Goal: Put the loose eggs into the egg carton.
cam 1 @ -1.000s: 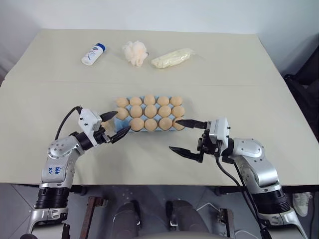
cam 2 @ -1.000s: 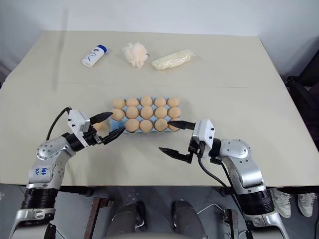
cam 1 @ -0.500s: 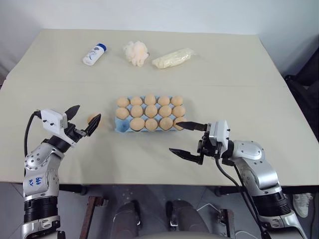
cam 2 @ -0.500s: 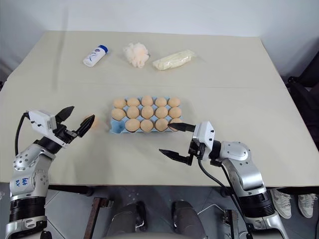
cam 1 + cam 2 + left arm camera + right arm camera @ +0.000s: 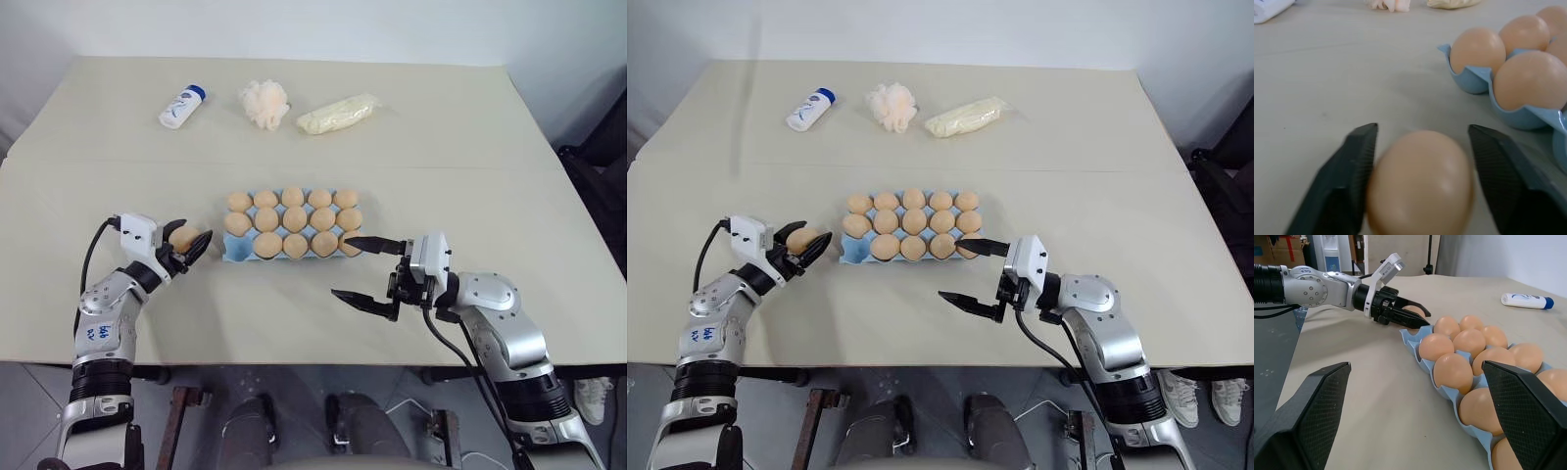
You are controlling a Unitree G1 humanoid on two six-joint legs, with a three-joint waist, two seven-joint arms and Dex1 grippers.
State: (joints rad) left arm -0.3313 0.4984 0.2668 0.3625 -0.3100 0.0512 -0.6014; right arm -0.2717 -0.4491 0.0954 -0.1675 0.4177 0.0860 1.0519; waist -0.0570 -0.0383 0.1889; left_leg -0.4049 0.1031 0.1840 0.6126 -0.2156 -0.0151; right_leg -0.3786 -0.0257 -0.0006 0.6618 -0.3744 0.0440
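Note:
One loose egg [image 5: 183, 238], tan-brown, lies just left of the egg carton [image 5: 236, 252]. My left gripper [image 5: 194, 233] is closing on it, and the left wrist view has the egg [image 5: 1420, 183] between both black fingers [image 5: 1347, 171]. The light-blue carton holds several eggs [image 5: 295, 221], and its near-left corner cup shows bare blue. At the carton's near-right corner, my right gripper [image 5: 339, 265] is open and holds nothing; its upper finger reaches to the corner egg.
Along the far side of the table lie a white bottle with a blue cap [image 5: 182, 106], a pale puff ball [image 5: 265, 103] and a yellowish wrapped packet [image 5: 338, 114]. The table's front edge runs just below both grippers.
My left gripper drew away from the carton's left end, swung out left, then came back around the loose egg and began to close on it. The right arm has not moved.

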